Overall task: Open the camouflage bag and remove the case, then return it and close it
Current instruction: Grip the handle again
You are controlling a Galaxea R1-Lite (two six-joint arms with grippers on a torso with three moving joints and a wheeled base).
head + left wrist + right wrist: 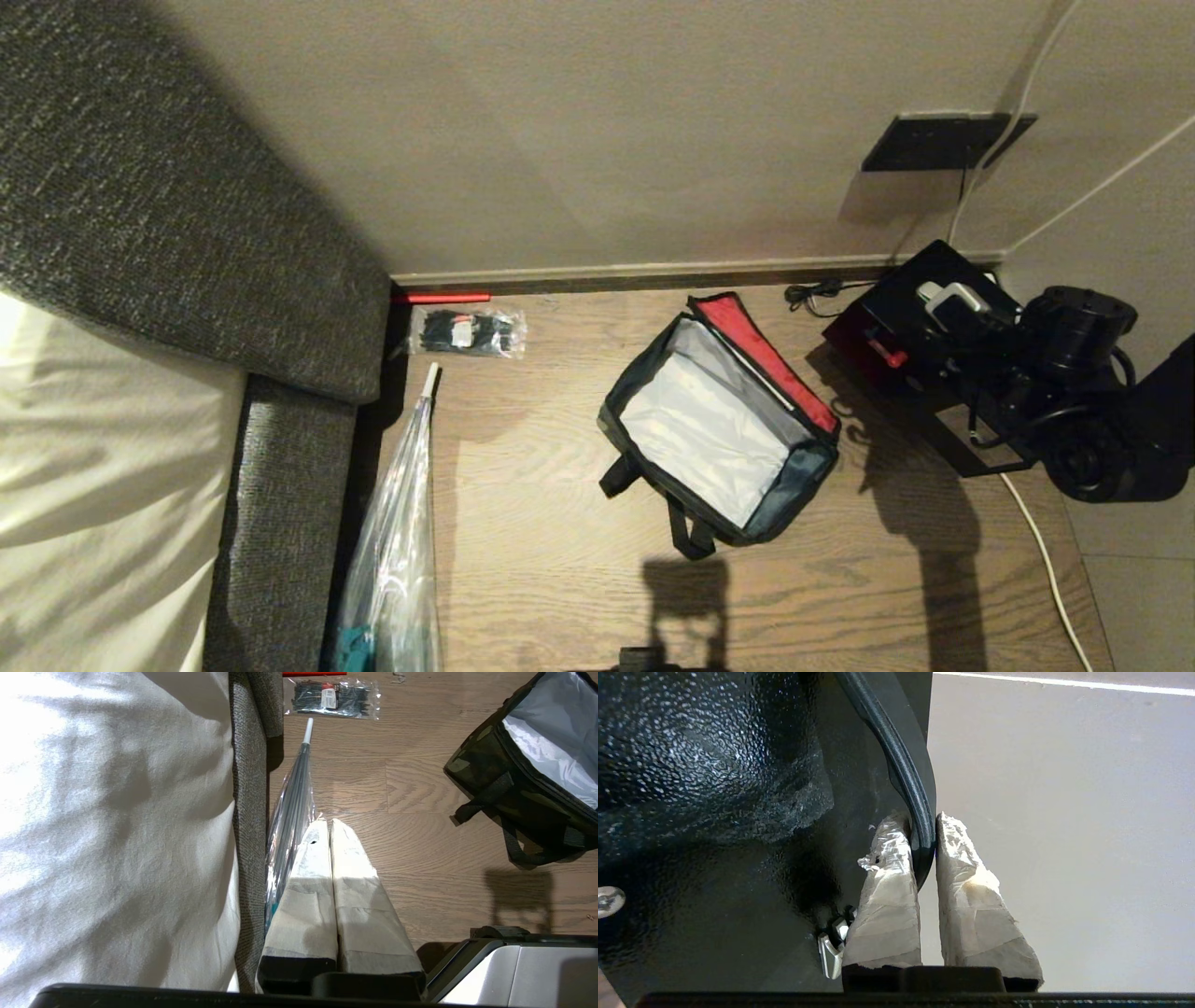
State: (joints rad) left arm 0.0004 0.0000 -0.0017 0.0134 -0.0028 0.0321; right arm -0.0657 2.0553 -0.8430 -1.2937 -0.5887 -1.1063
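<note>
The camouflage bag (719, 420) lies open on the wooden floor, its red lid (761, 350) folded back. The silvery-grey inside shows nothing in it. The bag's camouflage side (486, 760) also shows in the left wrist view. To its right, the flat black case (887, 322) with a small red spot hangs tilted near the wall. My right gripper (945, 301) is shut on the case's rim (923, 840), with the case's black textured face (714, 788) beside the fingers. My left gripper (328, 823) is shut and empty, parked over the floor by the sofa.
A grey sofa (187, 233) with a white cushion (93, 439) fills the left. A clear plastic umbrella lies along it. A packet of black ties (467, 331) lies near the skirting. A wall plate (938, 140) and white cable (1046, 551) are at right.
</note>
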